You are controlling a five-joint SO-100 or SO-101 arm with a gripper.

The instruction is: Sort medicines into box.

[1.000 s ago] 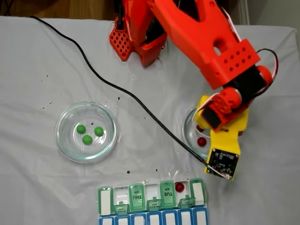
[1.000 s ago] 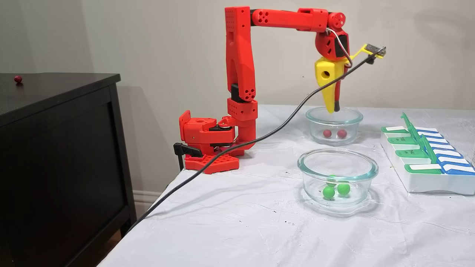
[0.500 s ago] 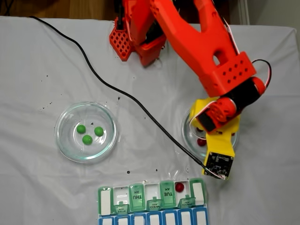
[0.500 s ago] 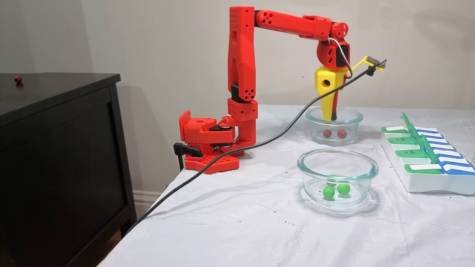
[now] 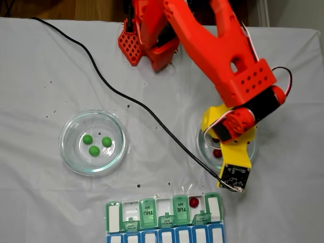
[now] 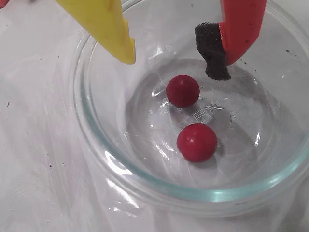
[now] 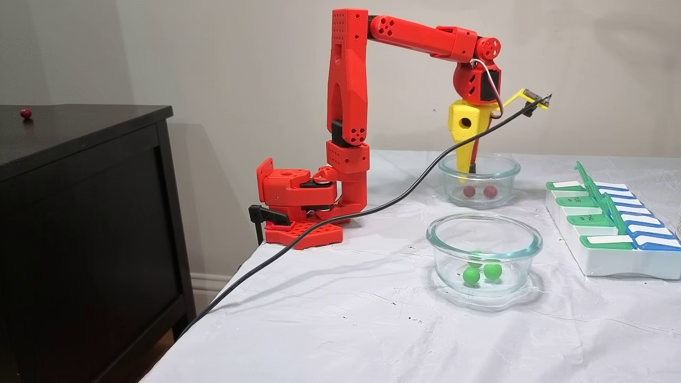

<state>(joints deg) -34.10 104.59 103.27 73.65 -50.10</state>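
In the wrist view my gripper is open, its yellow finger and red foam-padded finger hanging inside a clear glass dish. Two dark red medicines lie on the dish floor: one just below the gap between the fingers, the other further down. From the side, the gripper dips below the dish's rim. Three green medicines sit in another glass dish. The box lies at the table's front edge, with one red medicine in an open cell.
A black cable runs across the white cloth from the wrist camera to the far left corner. The arm's red base stands at the table's back. A dark cabinet beside the table carries a stray red ball.
The arm has lowered. The gripper tips went from above the rim down into the dish with the red medicines. The medicines have not moved.
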